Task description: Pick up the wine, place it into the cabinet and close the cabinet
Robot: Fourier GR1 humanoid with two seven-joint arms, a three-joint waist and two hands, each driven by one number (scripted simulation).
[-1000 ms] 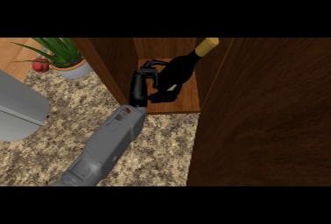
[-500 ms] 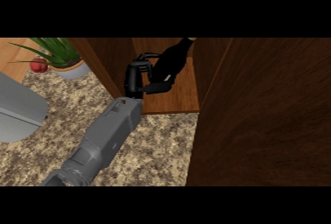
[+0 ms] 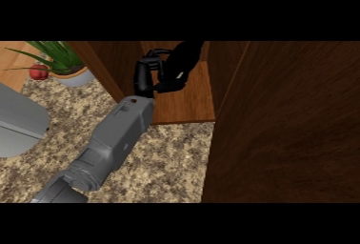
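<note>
The dark wine bottle [image 3: 187, 56] stands tilted over the cabinet's wooden shelf [image 3: 191, 106], and its top runs out of the view's upper edge. My left hand [image 3: 150, 75] is shut on the bottle's lower part from the left, fingers curled round it. The grey forearm [image 3: 116, 136] reaches up from the lower left across the counter. Whether the bottle's base touches the shelf is hidden by the hand. The cabinet's dark door [image 3: 295, 128] stands open and fills the right side. My right hand does not show.
A potted green plant [image 3: 62, 62] with a red fruit [image 3: 39, 72] beside it stands at the back left on the speckled stone counter [image 3: 165, 162]. A large grey object [image 3: 17, 124] sits at the left edge. The cabinet's left wall [image 3: 105, 64] borders the opening.
My left hand has carried the bottle farther up and into the cabinet. The bottle's gold top has left the view's upper edge.
</note>
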